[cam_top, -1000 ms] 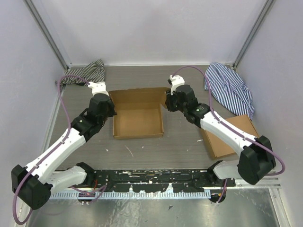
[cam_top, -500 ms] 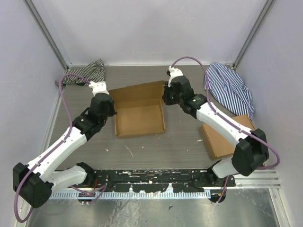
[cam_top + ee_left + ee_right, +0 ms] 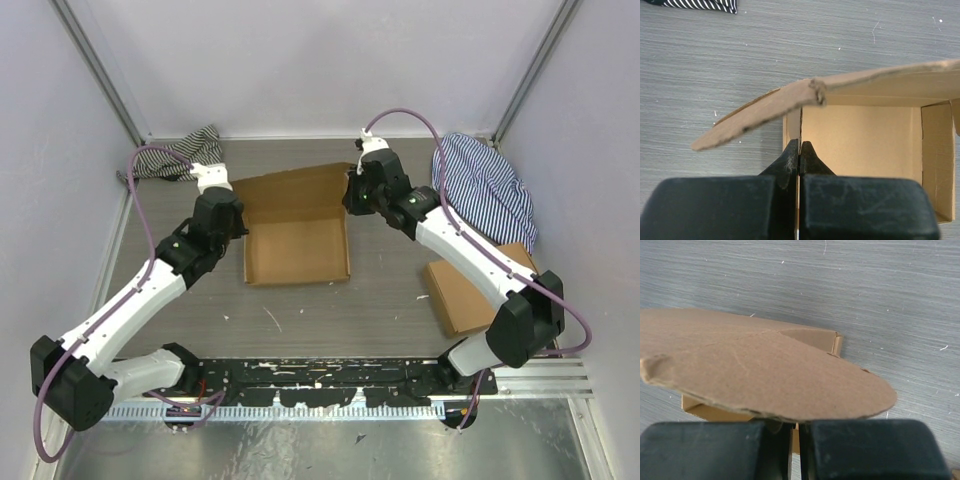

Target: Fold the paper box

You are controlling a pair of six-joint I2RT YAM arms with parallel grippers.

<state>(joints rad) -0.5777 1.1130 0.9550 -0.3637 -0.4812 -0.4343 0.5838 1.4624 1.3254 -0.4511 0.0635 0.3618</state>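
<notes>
Since a second ago: right gripper (image 3: 351, 203) went from part open to closed at the far right corner of the box (image 3: 297, 250), and the lid (image 3: 292, 188) now rides up off the table (image 3: 380, 300). I read this as lid-closing begun. Left gripper (image 3: 800, 151): shut tight, pinching the left wall. Right: shut, tips hidden under the lid, apparently on the right wall. Box sits mid-table between both arms
</notes>
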